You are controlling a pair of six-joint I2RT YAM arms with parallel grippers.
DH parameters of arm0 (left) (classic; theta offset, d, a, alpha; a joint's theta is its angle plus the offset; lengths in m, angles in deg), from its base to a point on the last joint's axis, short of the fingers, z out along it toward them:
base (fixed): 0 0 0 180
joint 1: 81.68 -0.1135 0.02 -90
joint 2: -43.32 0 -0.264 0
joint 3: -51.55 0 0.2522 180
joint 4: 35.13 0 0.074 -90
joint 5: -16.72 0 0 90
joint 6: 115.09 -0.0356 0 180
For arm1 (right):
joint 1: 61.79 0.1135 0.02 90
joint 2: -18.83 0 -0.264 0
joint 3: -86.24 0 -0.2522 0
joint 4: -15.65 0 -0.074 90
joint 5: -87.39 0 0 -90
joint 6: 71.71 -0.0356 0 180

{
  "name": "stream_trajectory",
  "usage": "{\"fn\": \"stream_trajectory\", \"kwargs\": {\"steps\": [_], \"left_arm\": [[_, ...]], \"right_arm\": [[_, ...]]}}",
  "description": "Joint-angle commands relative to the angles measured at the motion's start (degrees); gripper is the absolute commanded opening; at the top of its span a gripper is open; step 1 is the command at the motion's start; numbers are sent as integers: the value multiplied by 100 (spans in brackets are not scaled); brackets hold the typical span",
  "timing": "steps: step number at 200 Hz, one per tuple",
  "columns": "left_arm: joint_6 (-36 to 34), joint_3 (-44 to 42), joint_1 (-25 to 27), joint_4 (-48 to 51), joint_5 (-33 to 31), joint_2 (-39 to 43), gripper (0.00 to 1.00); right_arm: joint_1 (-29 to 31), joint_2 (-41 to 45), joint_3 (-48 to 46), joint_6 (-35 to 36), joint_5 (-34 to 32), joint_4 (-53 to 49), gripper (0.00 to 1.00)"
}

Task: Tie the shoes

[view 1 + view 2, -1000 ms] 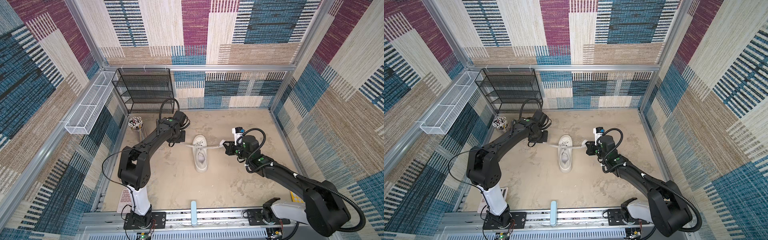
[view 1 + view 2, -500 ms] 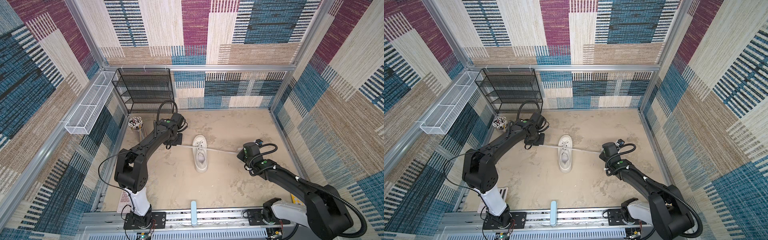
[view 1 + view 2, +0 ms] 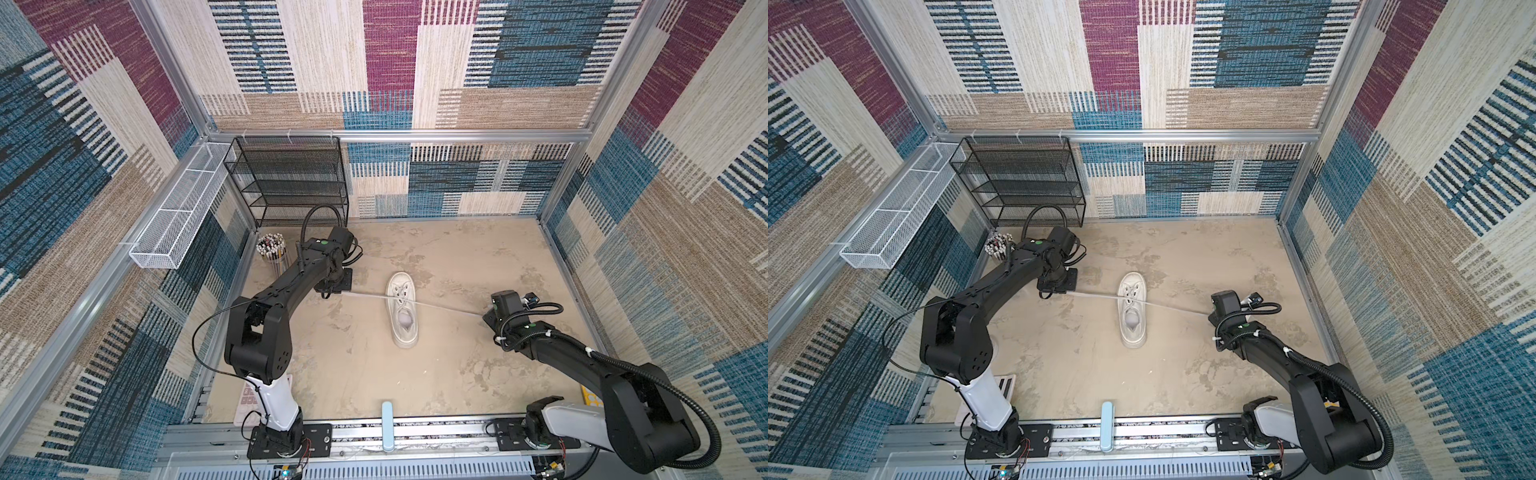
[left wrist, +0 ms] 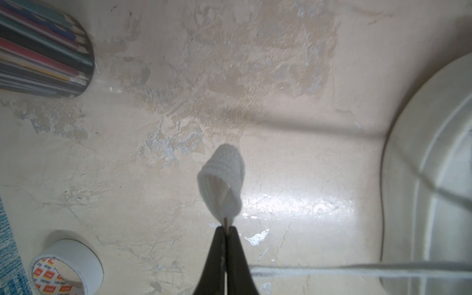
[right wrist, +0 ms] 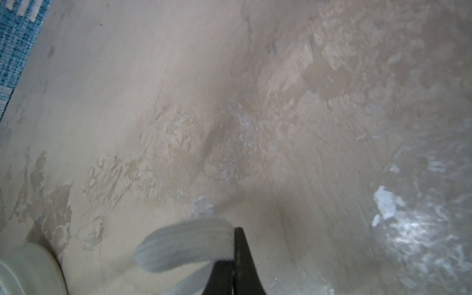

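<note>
The shoes show as one white sneaker (image 3: 402, 309) (image 3: 1133, 313) lying mid-table, toe toward the back wall. Its laces are stretched tight in a straight line to both sides. My left gripper (image 3: 332, 289) (image 3: 1065, 291) is left of the sneaker, shut on a small folded loop of lace (image 4: 222, 184); a strand of lace (image 4: 357, 270) runs back to the sneaker (image 4: 421, 178). My right gripper (image 3: 487, 316) (image 3: 1210, 314) is right of the sneaker, shut on another lace loop (image 5: 184, 242). In the wrist views, both grippers (image 4: 226, 227) (image 5: 233, 245) have their jaws pressed together.
A black wire shelf (image 3: 291, 178) stands at the back left, with a white wire basket (image 3: 178, 216) on the left wall. A cup of pens (image 3: 272, 249) is beside the left arm. A tape roll (image 4: 66, 265) lies nearby. A pale blue bar (image 3: 387, 424) sits at the front edge.
My right gripper has pulled away from the sneaker, to the right and toward the front. The left gripper shifted slightly left. The laces went from slack to a tight line.
</note>
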Motion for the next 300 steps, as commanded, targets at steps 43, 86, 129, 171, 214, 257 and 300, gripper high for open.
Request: {"fn": "stream_trajectory", "kwargs": {"steps": [43, 86, 129, 171, 214, 257, 300], "left_arm": [[54, -509, -83, -249, 71, -390, 0], [73, -693, -180, -428, 151, -585, 0], [171, -645, -177, -438, 380, -503, 0], [138, -521, -55, -438, 586, -87, 0], [247, -573, -5, -506, 918, 345, 0], [406, -785, 91, -669, 1175, 555, 0], [507, -870, 211, -743, 1259, 651, 0]], "right_arm": [[-109, -342, 34, -190, -150, -235, 0], [-240, -334, -8, -133, -126, -231, 0], [-298, -281, -5, -46, -35, -130, 0], [-295, 9, 108, 668, 376, 294, 0], [-266, -4, 504, 1528, 1246, 607, 0], [313, -340, 1198, 2251, 1861, 657, 0], [1089, -1030, 2251, 2779, 2075, 453, 0]]}}
